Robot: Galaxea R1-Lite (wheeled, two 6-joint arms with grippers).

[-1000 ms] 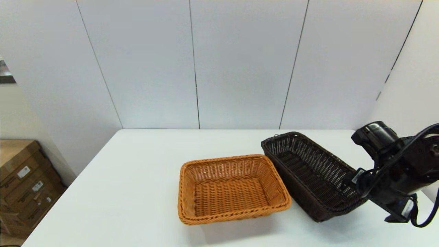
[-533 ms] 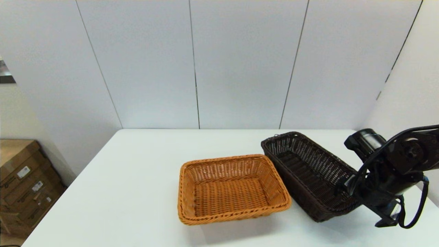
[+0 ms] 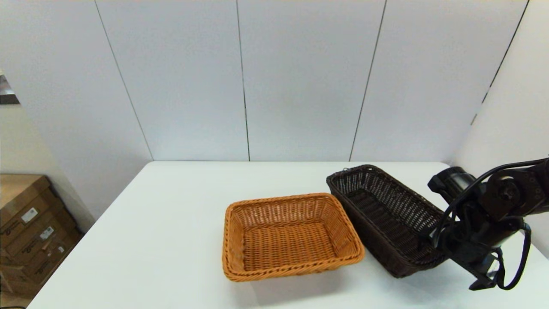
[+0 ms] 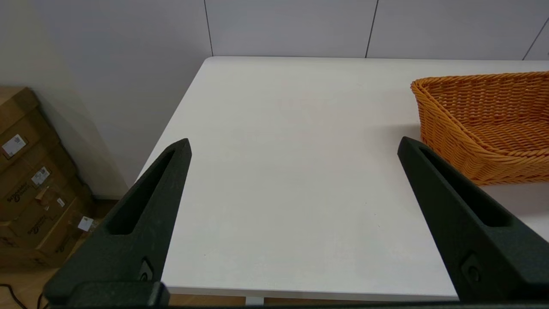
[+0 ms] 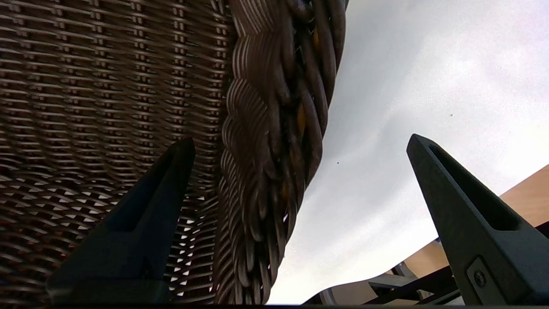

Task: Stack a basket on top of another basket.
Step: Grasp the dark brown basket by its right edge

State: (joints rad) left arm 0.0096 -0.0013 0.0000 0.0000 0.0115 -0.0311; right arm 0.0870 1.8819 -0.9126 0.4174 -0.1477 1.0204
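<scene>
- The dark basket sits on the white table at the robot's right, its long side just beside the orange basket — near enough that the carry across should be short.
- The right claw is at the dark basket's near right end, fingers spread wide. The braided rim runs up between them, one finger over the woven inside and the other outside over bare table, so nothing is gripped yet.
- That straddle looks chosen on purpose: my guess is the thick rim is the firmest part to pinch, since the openwork wall would likely flex.
- The orange basket lies flat near the middle of the table, mouth up and with nothing in it — ready to take the dark one, I would judge.
- The left claw is held level, released, in front of the table's near edge, with the orange basket off to one side of it; it looks idle.
- Count: two baskets, one dark and one orange; two claws, both released; and some cardboard boxes on the floor to the left, though I cannot tell how many.
</scene>
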